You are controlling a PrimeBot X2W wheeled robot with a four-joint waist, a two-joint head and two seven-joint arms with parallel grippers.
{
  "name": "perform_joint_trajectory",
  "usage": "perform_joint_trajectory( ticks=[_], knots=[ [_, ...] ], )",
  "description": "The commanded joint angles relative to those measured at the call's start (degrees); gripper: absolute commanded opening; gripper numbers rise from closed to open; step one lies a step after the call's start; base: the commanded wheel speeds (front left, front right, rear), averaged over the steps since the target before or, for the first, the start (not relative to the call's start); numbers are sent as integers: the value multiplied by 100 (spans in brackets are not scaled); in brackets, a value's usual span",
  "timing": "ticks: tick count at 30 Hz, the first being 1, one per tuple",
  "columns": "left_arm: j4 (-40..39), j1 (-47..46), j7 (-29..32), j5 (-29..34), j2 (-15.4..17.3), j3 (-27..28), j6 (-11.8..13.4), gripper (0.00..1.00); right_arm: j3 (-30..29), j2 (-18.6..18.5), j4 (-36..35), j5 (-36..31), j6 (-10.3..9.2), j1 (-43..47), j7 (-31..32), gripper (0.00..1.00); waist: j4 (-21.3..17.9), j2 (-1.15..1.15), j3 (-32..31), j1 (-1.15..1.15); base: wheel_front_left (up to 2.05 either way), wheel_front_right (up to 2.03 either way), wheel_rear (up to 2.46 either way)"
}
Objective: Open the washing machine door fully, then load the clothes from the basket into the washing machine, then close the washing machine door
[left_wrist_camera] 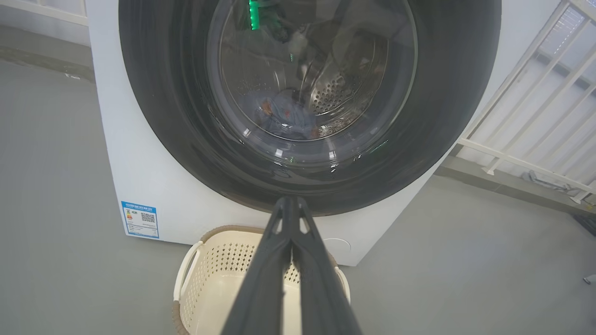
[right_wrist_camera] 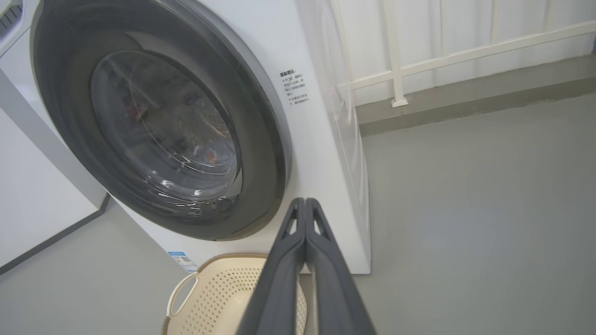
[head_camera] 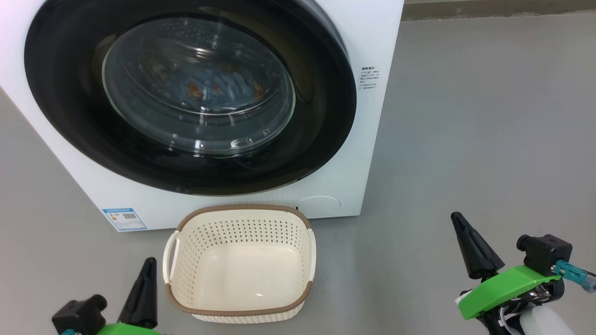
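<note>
- Washing machine door (head_camera: pixel 195 135) shut: round glossy black rim, bulging clear glass.
- Clothes (head_camera: pixel 205 88), blue with orange print, behind the glass in perforated steel drum (left_wrist_camera: pixel 335 93).
- Basket (head_camera: pixel 242 208): cream perforated plastic, brown rim, on grey floor (head_camera: pixel 465 116) just before white boxy washing machine (head_camera: pixel 377 42).
- Left hand (head_camera: pixel 149 267), right hand (head_camera: pixel 458 221): closed, gripping nothing.

Washing machine (head_camera: pixel 379 32) was white, its door (head_camera: pixel 321 130) rim glossy black. Clothes (head_camera: pixel 209 88) showed blue with orange-brown print. Basket (head_camera: pixel 242 228) cream, perforated, brown-rimmed. Floor (head_camera: pixel 489 139) grey.
</note>
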Motion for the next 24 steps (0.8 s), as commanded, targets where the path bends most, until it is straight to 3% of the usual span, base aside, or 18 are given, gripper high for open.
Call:
perform_joint_trajectory(
  ticks=[1,24],
  knots=[
    [-99,-160,42,-159,62,106,-2,0,-88,-29,-164,191,-1,-118,43,0,1,0,1,-1,0,0,0],
    [-30,-230,389,-1381,12,308,-5,0,-372,169,-222,1323,-3,-19,406,0,13,0,-36,-1,0,0,0]
  ],
)
